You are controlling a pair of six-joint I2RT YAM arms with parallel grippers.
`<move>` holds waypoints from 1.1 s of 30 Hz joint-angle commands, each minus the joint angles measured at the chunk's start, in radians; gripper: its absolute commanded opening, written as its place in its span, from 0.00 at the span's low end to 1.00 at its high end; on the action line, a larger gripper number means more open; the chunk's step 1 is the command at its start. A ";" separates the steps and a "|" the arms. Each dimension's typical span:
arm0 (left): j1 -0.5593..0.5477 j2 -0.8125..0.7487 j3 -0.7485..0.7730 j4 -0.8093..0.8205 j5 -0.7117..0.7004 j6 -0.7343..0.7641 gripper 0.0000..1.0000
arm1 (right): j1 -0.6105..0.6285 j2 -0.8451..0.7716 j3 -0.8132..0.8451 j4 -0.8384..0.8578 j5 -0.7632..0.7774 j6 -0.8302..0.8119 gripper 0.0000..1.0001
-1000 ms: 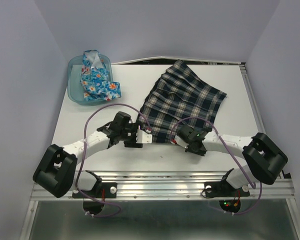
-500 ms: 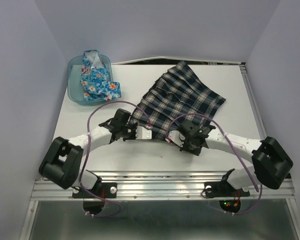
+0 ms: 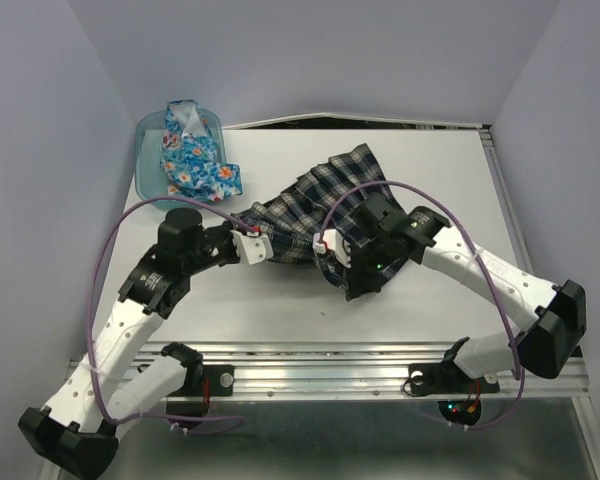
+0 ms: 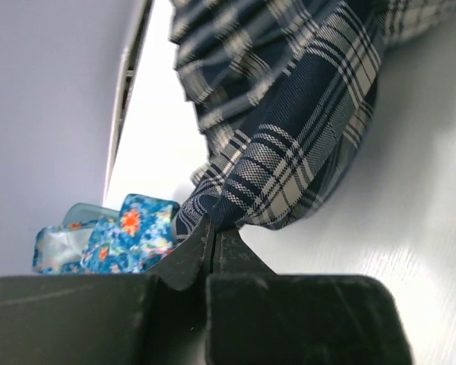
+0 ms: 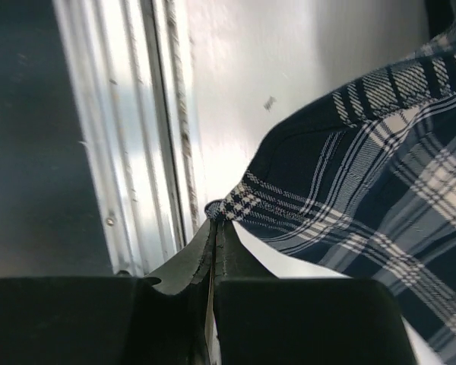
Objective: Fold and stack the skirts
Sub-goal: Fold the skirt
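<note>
Plaid skirt [image 3: 290,205] is crumpled and partly lifted off the table [image 3: 450,160]; left gripper [image 3: 252,245] and right gripper [image 3: 330,245] are each clamping a near corner. Floral skirt [image 3: 192,160] is sitting in the bin [image 3: 145,185], far left.

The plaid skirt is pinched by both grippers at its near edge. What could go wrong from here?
1. The left gripper and the right gripper each pinch only a thin bit at the edge of the plaid skirt, so the cloth may slip out during the fold.
2. The skirt is bunched and slanted between them, not spread flat, so the fold may come out crooked or wrinkled.
</note>
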 commanded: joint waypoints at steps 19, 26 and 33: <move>0.022 0.601 0.576 0.439 0.061 -0.200 0.00 | -0.445 0.024 0.015 -0.118 -0.383 -0.062 0.01; -0.009 0.857 0.794 0.459 0.086 -0.212 0.00 | -0.657 0.129 0.011 -0.198 -0.465 -0.250 0.01; -0.080 1.096 0.978 0.477 0.049 -0.205 0.00 | -0.829 0.384 0.075 -0.308 -0.524 -0.451 0.01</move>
